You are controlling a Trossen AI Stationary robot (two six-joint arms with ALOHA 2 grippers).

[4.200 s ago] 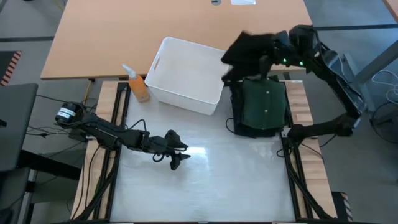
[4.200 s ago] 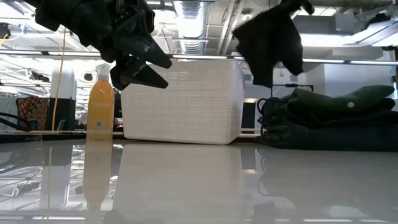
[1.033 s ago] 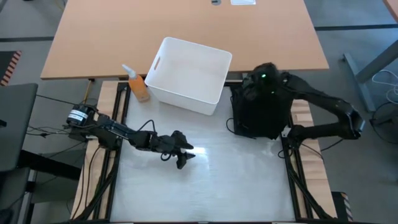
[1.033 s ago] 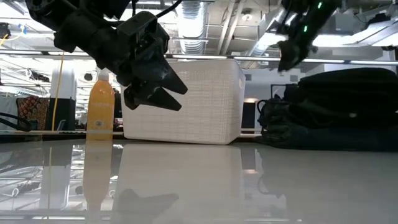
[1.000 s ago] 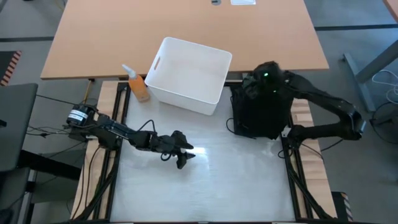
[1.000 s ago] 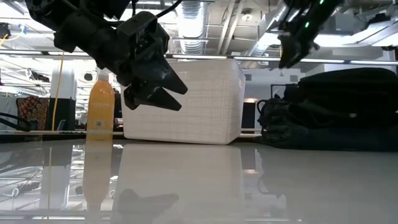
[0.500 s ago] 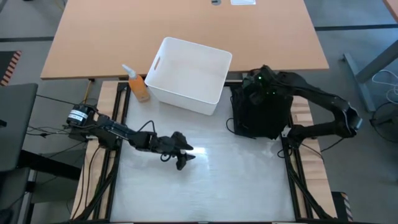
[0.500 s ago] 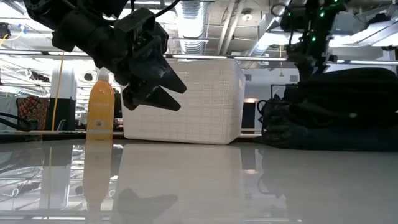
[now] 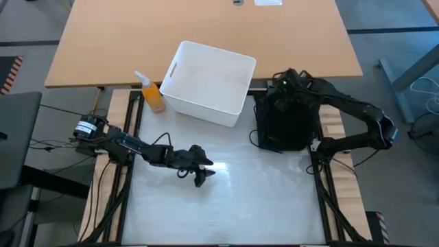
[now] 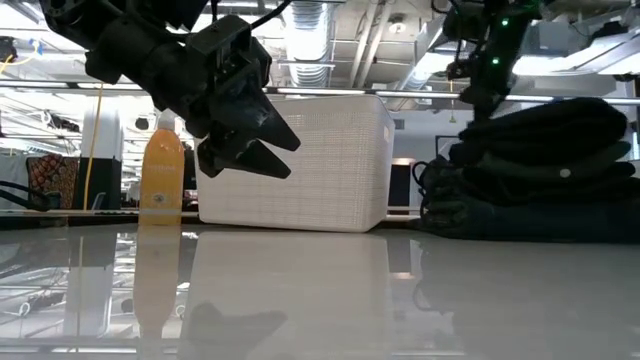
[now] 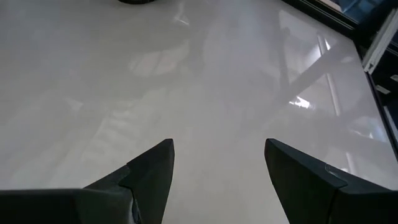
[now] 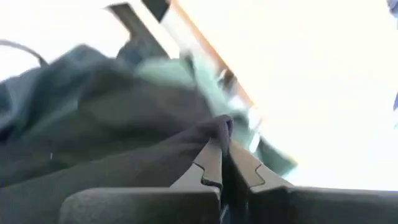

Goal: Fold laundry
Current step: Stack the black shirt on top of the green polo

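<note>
the laundry (image 9: 287, 123) pile, beside the white bin (image 9: 208, 82), is pinched by the right gripper (image 12: 222, 163); left gripper (image 11: 214, 168) gapes.

Dark laundry (image 9: 285, 123) stacked at table's right side, black garment (image 10: 540, 125) on top.
</note>
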